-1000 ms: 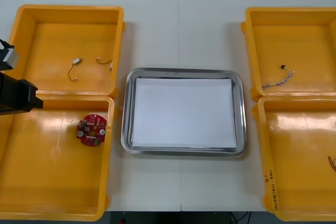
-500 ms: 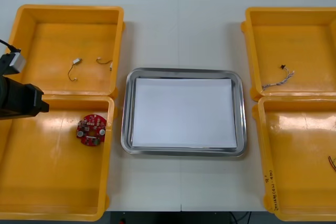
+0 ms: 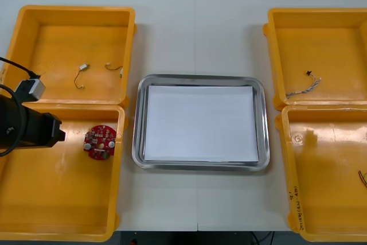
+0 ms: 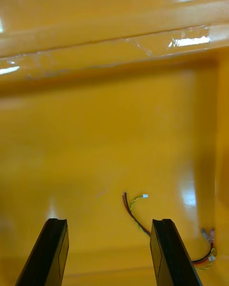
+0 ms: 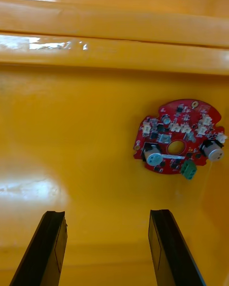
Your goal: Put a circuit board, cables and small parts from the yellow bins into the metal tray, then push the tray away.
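Left arm point(image 3: 28, 130) at 9 o'clock points toward 3. Left end effector point(image 5: 106, 214) and right end effector point(image 4: 109, 221) both stand spread.

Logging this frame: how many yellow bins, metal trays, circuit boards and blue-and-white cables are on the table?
yellow bins: 4
metal tray: 1
round red circuit board: 1
twisted blue and white cable: 1
Total: 7

Circuit board point(image 3: 100, 142) showing red, yellow bins point(image 3: 77, 8) glowing at nine and three o'clock of the tray point(image 3: 200, 77), its rim shining silver around white, cable point(image 4: 130, 210) running red and yellow, twisted cable point(image 3: 304, 88) lying blue and white, left gripper point(image 5: 106, 217) and right gripper point(image 4: 109, 224) wearing black fingers.
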Controlling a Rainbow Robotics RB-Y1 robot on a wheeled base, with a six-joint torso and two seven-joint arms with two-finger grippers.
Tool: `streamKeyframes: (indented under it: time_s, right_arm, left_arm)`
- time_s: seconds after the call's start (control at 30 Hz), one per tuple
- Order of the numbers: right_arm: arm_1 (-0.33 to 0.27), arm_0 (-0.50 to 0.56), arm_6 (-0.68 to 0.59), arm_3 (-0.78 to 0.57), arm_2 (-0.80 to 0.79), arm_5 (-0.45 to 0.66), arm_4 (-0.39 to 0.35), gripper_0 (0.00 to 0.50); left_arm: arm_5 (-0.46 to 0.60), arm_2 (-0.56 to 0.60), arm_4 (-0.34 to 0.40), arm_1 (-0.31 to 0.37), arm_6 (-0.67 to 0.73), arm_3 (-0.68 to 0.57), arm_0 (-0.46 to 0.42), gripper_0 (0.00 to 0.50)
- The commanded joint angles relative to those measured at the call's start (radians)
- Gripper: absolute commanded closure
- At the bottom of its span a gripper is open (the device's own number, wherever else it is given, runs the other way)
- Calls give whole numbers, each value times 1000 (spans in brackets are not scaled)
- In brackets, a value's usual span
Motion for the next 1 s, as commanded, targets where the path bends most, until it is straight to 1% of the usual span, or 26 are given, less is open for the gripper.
streamKeyframes:
  time_s: [0.03,0.17,0.3,0.4,0.53,0.77,1.0]
  right_arm:
    - [-57,98,106,-29,4,-88,-12,0]
    - [-59,140,128,-25,18,-136,-14,0]
    - [-65,172,131,-9,53,-213,-11,0]
    - [-68,172,132,12,82,-250,-5,0]
    - [-68,172,132,44,116,-291,-9,0]
    - [-68,172,141,81,142,-308,-6,0]
    - [-66,171,155,118,157,-311,1,0]
  left_arm:
    - [-86,-42,-27,-23,61,-39,52,0]
    - [-136,-68,-44,-23,58,-39,68,0]
    - [-181,-100,-63,-23,60,-38,85,0]
    - [-205,-123,-76,-23,66,-36,91,0]
    - [-213,-155,-102,-21,70,-36,90,0]
    - [-237,-212,-165,-21,80,-27,90,0]
    - [-290,-243,-195,-21,83,7,90,0]
